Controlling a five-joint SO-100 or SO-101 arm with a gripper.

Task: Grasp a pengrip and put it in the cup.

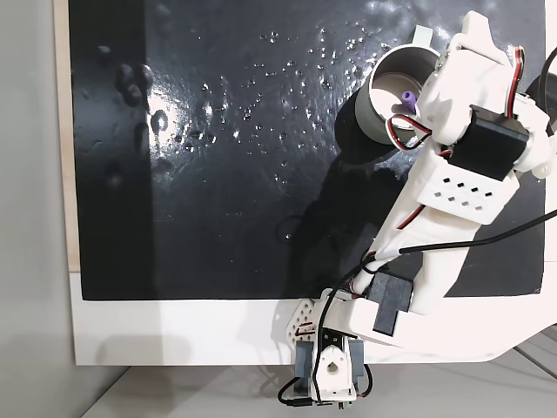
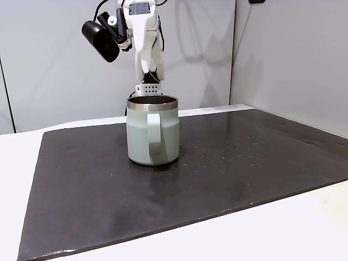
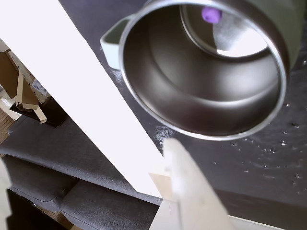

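The pengrip (image 3: 211, 14) – tiny purple bit – lies inside the cup (image 3: 201, 76), on the bottom near the far wall as the wrist view shows it; in a fixed view from above it shows as a purple speck (image 1: 407, 97) within the cup's pale inside (image 1: 392, 96), right beside the white arm. The cup stands upright on the black mat (image 1: 226, 174), w/ its flat handle tab (image 1: 422, 36) pointing to the top edge of that view. In the other fixed view the cup (image 2: 153, 130) looks pale green w/ a steel rim, handle (image 2: 156, 136) facing the camera, and the arm (image 2: 142, 38) rises behind and above it. The gripper hangs over the cup's mouth – in the wrist view one pale finger (image 3: 184, 182) juts up from the bottom edge, clear of the rim and touching nothing. The jaws stand part open, and nothing is seen betw. them. The mat carries scattered droplets or specks (image 1: 261, 96) and lies on a white table (image 1: 174, 335).
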